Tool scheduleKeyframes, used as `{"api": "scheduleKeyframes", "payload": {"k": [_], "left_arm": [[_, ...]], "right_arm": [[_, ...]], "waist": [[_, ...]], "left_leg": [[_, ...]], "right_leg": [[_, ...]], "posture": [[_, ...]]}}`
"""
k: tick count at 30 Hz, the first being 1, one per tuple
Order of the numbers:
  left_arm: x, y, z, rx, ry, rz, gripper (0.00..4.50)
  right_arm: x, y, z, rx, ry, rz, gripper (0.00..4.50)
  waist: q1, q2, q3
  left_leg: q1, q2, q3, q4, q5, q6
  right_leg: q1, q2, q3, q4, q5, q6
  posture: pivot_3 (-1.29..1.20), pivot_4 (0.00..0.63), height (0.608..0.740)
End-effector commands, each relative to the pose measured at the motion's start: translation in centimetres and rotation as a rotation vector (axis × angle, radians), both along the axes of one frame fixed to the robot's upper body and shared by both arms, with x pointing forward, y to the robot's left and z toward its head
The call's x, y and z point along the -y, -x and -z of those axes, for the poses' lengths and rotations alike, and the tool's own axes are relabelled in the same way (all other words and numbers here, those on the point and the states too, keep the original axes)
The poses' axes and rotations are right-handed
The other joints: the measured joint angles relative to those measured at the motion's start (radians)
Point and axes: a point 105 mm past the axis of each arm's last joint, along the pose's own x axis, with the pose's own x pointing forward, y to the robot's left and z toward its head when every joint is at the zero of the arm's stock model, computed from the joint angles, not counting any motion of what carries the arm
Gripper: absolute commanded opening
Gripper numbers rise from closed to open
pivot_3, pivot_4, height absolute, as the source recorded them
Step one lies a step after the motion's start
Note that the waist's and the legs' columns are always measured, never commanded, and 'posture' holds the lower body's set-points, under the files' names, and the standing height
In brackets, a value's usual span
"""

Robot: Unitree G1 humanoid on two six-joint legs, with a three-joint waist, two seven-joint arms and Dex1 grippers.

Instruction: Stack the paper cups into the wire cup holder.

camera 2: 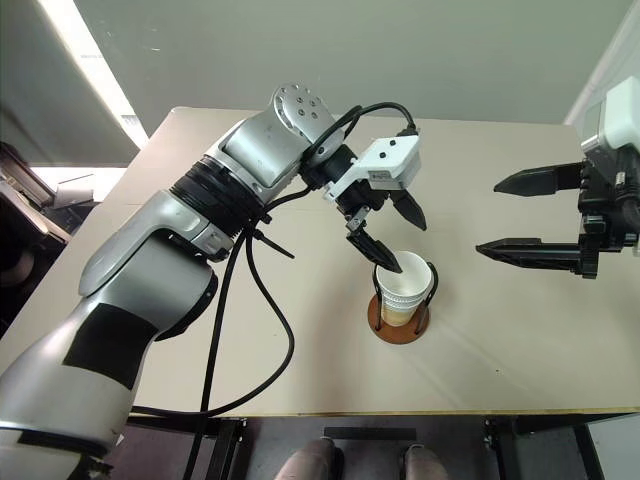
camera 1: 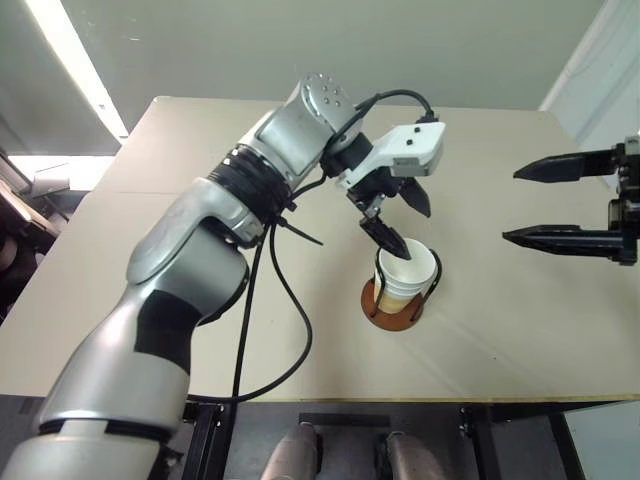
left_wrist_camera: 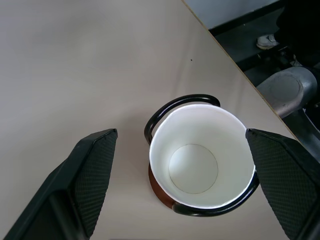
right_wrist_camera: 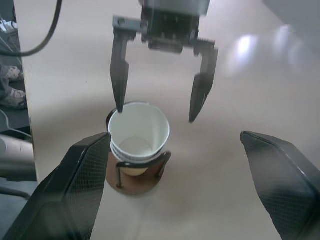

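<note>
The paper cups (camera 1: pixel 405 270) sit nested in the wire cup holder (camera 1: pixel 392 302) near the front edge of the counter (camera 1: pixel 520 330), its black loops hugging the stack. From the side I make out several rims one above another, though I can't count them for certain. The left gripper (camera 2: pixel 393 238) hovers just over the top cup, jaws spread wide and holding nothing, one fingertip right at the rim. The right gripper (camera 2: pixel 525 214) hangs well off to the side, also spread and empty. No loose cups lie on the counter, so the stacking looks finished, bar drawing the arms back.
</note>
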Motion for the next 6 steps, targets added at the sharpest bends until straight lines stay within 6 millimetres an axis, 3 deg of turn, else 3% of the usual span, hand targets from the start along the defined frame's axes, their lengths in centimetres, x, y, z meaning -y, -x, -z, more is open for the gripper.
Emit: {"api": "scheduleKeyframes", "payload": {"k": [1,6], "left_arm": [[-0.1,0.4,-2.1,-0.004,0.065,0.017,4.49],[-2.6,-1.4,-5.8,-0.019,0.291,-0.149,4.49]], "right_arm": [[0.0,0.1,-0.8,0.024,0.001,0.004,4.3],[-0.2,-1.3,1.0,-0.023,-0.015,0.028,4.3]], "waist": [[0.0,0.0,0.0],[-0.003,0.0,0.0]], "left_leg": [[0.0,0.0,0.0,0.0,0.0,0.0],[0.0,0.0,0.001,0.0,0.0,0.0]], "right_leg": [[0.0,0.0,0.0,0.0,0.0,0.0],[0.0,0.0,0.001,0.0,0.0,0.0]], "posture": [[0.0,0.15,0.74],[0.0,0.15,0.74]]}}
